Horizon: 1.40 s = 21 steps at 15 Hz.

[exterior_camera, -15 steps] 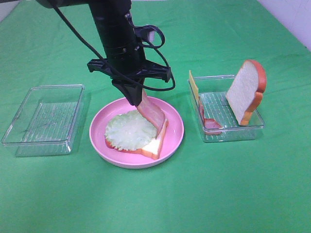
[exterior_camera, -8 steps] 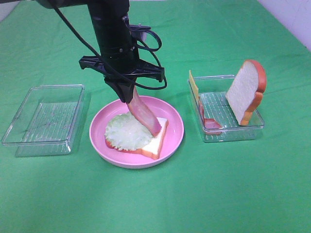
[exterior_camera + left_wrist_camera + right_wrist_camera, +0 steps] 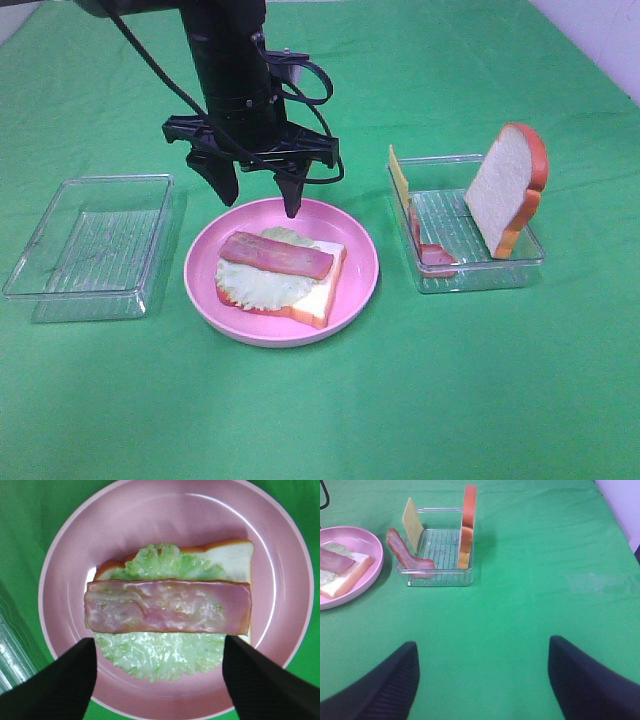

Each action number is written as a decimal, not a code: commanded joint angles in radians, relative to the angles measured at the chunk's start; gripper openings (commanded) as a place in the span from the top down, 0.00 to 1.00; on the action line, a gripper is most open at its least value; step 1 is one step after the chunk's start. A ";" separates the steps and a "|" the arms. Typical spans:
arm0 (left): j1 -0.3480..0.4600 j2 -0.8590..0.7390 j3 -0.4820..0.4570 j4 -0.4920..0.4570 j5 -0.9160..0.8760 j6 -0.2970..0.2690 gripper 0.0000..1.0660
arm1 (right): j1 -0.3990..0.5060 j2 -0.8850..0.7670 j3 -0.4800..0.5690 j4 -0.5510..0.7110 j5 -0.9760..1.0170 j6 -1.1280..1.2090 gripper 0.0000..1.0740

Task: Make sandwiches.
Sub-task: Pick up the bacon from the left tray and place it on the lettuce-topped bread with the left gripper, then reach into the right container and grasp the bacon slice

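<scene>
On the round pink plate (image 3: 355, 285) lies a bread slice (image 3: 325, 290) topped with pale green lettuce (image 3: 262, 283) and a pinkish-red bacon strip (image 3: 277, 255) lying flat; the stack shows close up in the left wrist view (image 3: 167, 605). My left gripper (image 3: 262, 195) hangs open and empty just above the plate's far side. A clear tray (image 3: 500, 275) at the right holds an upright bread slice (image 3: 508, 185), a pale yellow cheese slice (image 3: 399, 176) and another bacon strip (image 3: 430, 253). My right gripper (image 3: 482, 675) is open over bare cloth, away from the tray (image 3: 440, 577).
An empty clear tray (image 3: 90, 240) sits at the left on the green cloth. The left arm and its cables rise above the plate at the back. The cloth's white edge shows at the far right.
My left gripper opened and let go of the bacon strip, which dropped from hanging upright to lying flat across the lettuce. The right arm has not moved.
</scene>
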 commanded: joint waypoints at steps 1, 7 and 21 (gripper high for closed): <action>-0.001 -0.041 0.003 0.006 0.067 0.002 0.32 | -0.003 -0.013 0.004 -0.002 -0.011 -0.017 0.36; -0.001 -0.288 0.003 0.064 0.067 0.016 0.32 | -0.003 -0.013 0.004 -0.002 -0.011 -0.017 0.36; -0.001 -1.073 0.434 0.142 0.065 0.111 0.32 | -0.003 -0.013 0.004 -0.002 -0.011 -0.017 0.36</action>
